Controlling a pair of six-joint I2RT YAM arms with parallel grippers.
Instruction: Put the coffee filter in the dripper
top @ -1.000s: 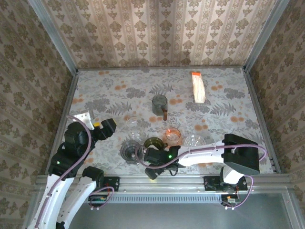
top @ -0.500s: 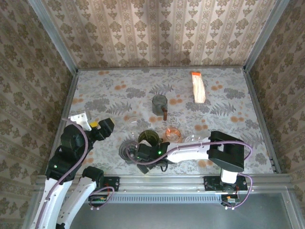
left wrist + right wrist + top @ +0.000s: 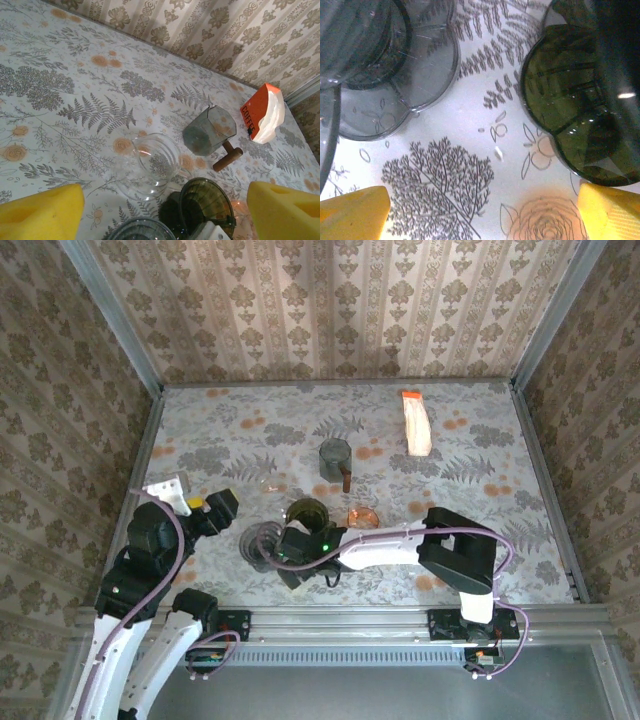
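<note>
The coffee filter pack [image 3: 416, 423], white with an orange top, lies at the far right of the table, and it lies at the right edge of the left wrist view [image 3: 262, 112]. A dark green dripper [image 3: 306, 512] stands near the middle front [image 3: 207, 205] [image 3: 580, 100]. My right gripper [image 3: 287, 552] hangs open just in front of it, over bare table between the green dripper and a grey dripper [image 3: 262, 543]. Nothing is between its yellow fingertips [image 3: 485, 215]. My left gripper [image 3: 222, 505] is open at the left, empty [image 3: 160, 215].
A grey cup with a wooden handle [image 3: 335, 458] [image 3: 207, 131] stands behind the drippers. A clear glass dripper [image 3: 147, 162] sits left of the green one, and an orange one [image 3: 362, 517] to its right. The right arm lies across the table's front.
My right arm has swung left and a little farther from the front edge. The green and grey drippers now stand farther back and left than a second ago. The left arm has hardly moved.
</note>
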